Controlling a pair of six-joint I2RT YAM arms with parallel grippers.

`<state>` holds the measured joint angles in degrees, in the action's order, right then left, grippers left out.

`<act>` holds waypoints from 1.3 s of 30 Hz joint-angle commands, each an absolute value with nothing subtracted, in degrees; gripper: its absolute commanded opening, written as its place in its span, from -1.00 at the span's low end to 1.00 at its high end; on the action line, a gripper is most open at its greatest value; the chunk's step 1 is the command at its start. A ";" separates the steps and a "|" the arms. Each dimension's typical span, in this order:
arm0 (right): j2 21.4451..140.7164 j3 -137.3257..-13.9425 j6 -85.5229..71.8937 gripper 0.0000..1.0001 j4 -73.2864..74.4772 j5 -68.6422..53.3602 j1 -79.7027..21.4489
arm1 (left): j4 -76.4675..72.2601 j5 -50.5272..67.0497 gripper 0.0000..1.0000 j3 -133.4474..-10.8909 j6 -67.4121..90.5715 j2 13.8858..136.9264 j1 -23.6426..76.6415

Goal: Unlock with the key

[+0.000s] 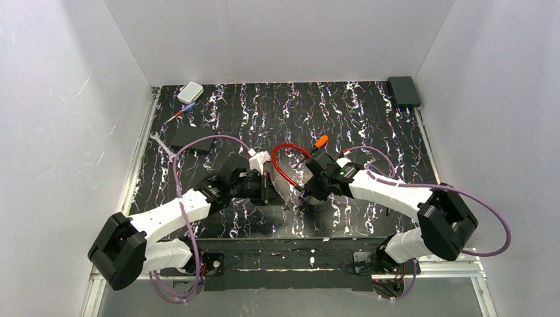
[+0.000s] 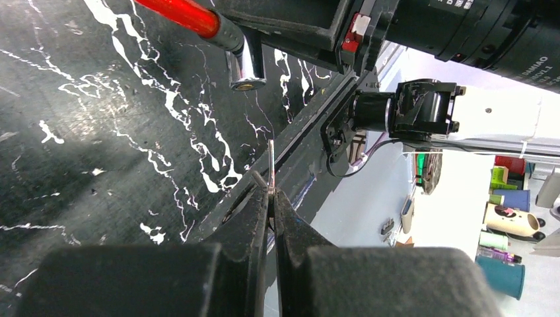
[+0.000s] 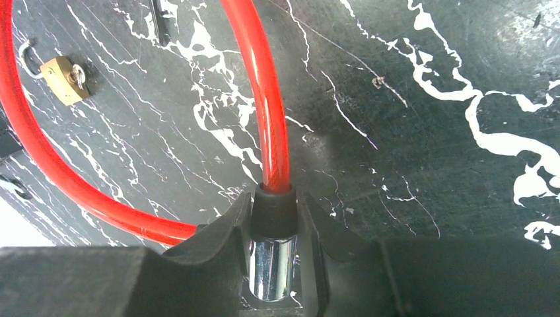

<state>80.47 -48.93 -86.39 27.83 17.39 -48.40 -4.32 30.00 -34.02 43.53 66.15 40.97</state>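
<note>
A red cable lock (image 1: 282, 165) loops on the black marbled mat. My right gripper (image 3: 274, 214) is shut on its black collar and chrome cylinder (image 3: 272, 267), low over the mat (image 1: 306, 187). The cylinder's end (image 2: 246, 66) shows in the left wrist view. My left gripper (image 2: 271, 193) is shut on the key, a thin flat metal blade (image 2: 271, 162) seen edge-on, its tip pointing toward the cylinder end with a gap between; whatever is behind the blade is hidden in the jaws. An orange-headed item sits just beyond my right gripper.
A small brass padlock (image 3: 61, 71) lies near the cable loop. At the back left are a white box (image 1: 190, 92), a red and blue tool (image 1: 179, 113), a flat black item (image 1: 191, 137) and a silver wrench (image 1: 162, 142). A black box (image 1: 403, 90) sits at the back right.
</note>
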 commanded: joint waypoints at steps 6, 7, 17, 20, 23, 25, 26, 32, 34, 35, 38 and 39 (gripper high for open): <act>77.22 -48.74 -86.92 -0.97 25.49 16.98 -48.03 | -13.63 30.03 -1.00 -31.76 46.80 70.98 43.91; 77.17 -48.77 -86.92 -0.97 25.49 17.02 -47.99 | -14.09 30.09 -1.00 -31.81 46.85 71.63 43.98; 77.92 -48.66 -86.81 -0.97 24.78 15.38 -47.98 | -18.44 30.67 -1.00 -32.25 47.75 76.27 44.49; 78.40 -48.52 -86.77 -0.97 24.19 14.36 -47.99 | -19.29 30.65 -1.00 -32.33 48.27 77.47 44.47; 78.90 -48.60 -86.75 -0.97 23.96 13.50 -47.92 | -20.17 30.55 -1.00 -32.34 48.44 78.19 44.56; 79.03 -48.60 -86.75 -0.97 23.82 13.24 -47.97 | -20.37 30.14 -1.00 -32.26 48.46 78.21 44.52; 79.02 -48.60 -86.75 -0.97 23.87 13.19 -47.99 | -20.39 29.98 -1.00 -32.21 48.51 78.11 44.48; 79.02 -48.45 -86.66 -0.97 23.57 13.03 -47.97 | -21.22 29.54 -1.00 -32.07 48.87 78.07 44.48; 79.04 -48.43 -86.66 -0.97 23.49 12.88 -47.98 | -21.31 29.06 -1.00 -31.95 49.09 78.20 44.47; 79.02 -48.35 -86.66 -0.97 23.47 12.84 -47.92 | -21.35 28.97 -1.00 -31.99 49.18 78.16 44.53; 78.86 -48.34 -86.66 -0.97 23.40 12.98 -47.97 | -21.42 28.38 -1.00 -31.75 49.26 78.06 44.56; 78.77 -48.34 -86.66 -0.97 23.38 12.93 -47.96 | -21.44 28.12 -1.00 -31.67 49.31 77.93 44.54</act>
